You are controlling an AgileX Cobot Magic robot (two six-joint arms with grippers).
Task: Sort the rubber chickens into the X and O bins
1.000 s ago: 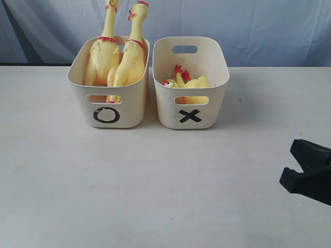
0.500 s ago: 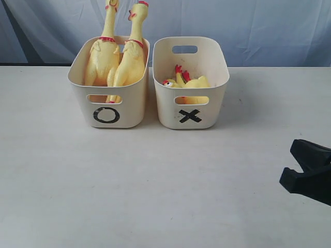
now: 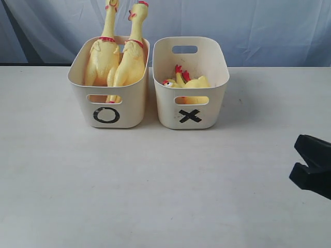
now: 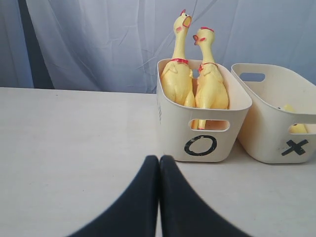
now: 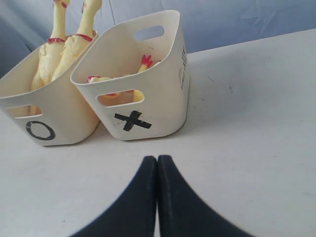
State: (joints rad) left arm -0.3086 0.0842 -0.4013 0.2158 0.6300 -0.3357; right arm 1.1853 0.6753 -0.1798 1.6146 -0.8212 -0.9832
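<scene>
Two long rubber chickens (image 3: 103, 54) (image 3: 132, 58) stand upright in the O bin (image 3: 108, 114), their necks rising above its rim. Small chickens (image 3: 189, 82) lie in the X bin (image 3: 190, 118), just to the right of it. My right gripper (image 3: 309, 165) hangs low at the right edge of the exterior view, well clear of both bins. In its wrist view, the right gripper (image 5: 157, 159) is shut and holds nothing, facing the X bin (image 5: 148, 98). My left gripper (image 4: 159, 159) is also shut and holds nothing, short of the O bin (image 4: 202, 133); the exterior view does not show it.
The bins stand side by side at the back of a white table (image 3: 155, 186). A blue-grey curtain (image 3: 258, 26) hangs behind them. Nothing else lies on the table.
My right gripper has drawn a little to the right, toward the edge of the exterior view. The bins and chickens have not moved.
</scene>
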